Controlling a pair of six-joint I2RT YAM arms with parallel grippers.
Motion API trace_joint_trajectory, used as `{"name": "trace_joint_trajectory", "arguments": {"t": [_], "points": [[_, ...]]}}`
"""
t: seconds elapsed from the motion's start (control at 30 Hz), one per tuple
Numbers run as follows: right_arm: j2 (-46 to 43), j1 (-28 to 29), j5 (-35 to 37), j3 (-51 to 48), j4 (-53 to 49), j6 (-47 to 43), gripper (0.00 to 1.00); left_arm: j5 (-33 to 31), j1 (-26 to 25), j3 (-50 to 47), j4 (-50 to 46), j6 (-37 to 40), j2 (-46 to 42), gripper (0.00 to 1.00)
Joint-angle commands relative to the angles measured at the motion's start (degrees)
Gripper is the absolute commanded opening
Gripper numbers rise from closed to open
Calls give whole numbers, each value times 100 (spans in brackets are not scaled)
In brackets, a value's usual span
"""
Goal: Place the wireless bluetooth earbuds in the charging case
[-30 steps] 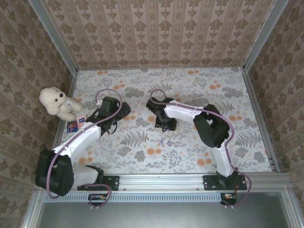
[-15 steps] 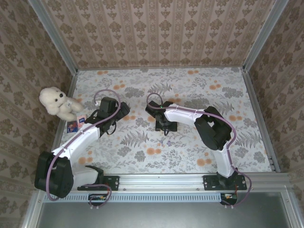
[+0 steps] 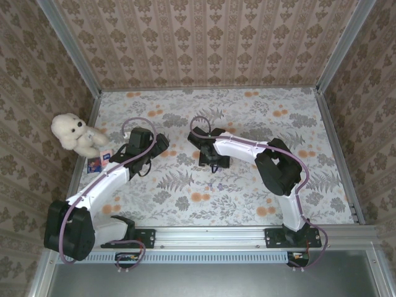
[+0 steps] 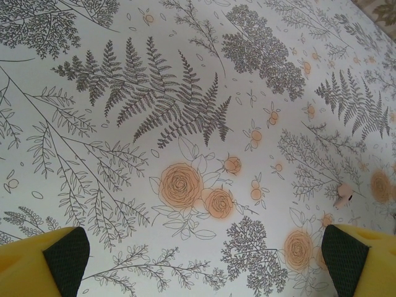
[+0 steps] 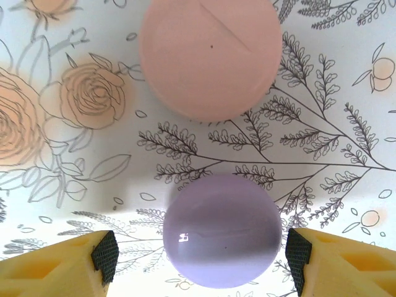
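The charging case (image 5: pixel 219 230), a shiny round lilac pebble, lies on the flowered tablecloth. My right gripper (image 5: pixel 201 253) is open, with a finger on each side of the case and a small gap at both. Just beyond the case lies a larger round pink piece (image 5: pixel 209 55) with a seam line. From above, the right gripper (image 3: pixel 209 156) points down at mid-table. My left gripper (image 4: pixel 205 260) is open over bare cloth, nothing between its fingers. A small pink earbud (image 4: pixel 342 193) lies ahead of it to the right. From above, the left gripper (image 3: pixel 158 143) sits left of the right one.
A white teddy bear (image 3: pixel 74 133) sits at the table's left edge with a small printed card (image 3: pixel 99 163) beside it. Patterned walls enclose the table (image 3: pixel 247 124) on three sides. The arm bases stand along the near rail.
The right wrist has shifted slightly away from the bases and to the left over the cloth. The left arm has not moved.
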Motion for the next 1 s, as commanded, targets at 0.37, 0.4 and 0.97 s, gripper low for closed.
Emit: {"name": "trace_joint_trajectory", "arguments": {"t": [0.37, 0.4, 0.97], "points": [[283, -62, -1, 119, -331, 205, 74, 134, 84, -53, -4, -49, -103, 100], [283, -72, -6, 112, -323, 206, 74, 143, 88, -54, -1, -49, -111, 100], [254, -178, -202, -259, 10, 193, 68, 171, 101, -21, -78, -6, -200, 100]]}}
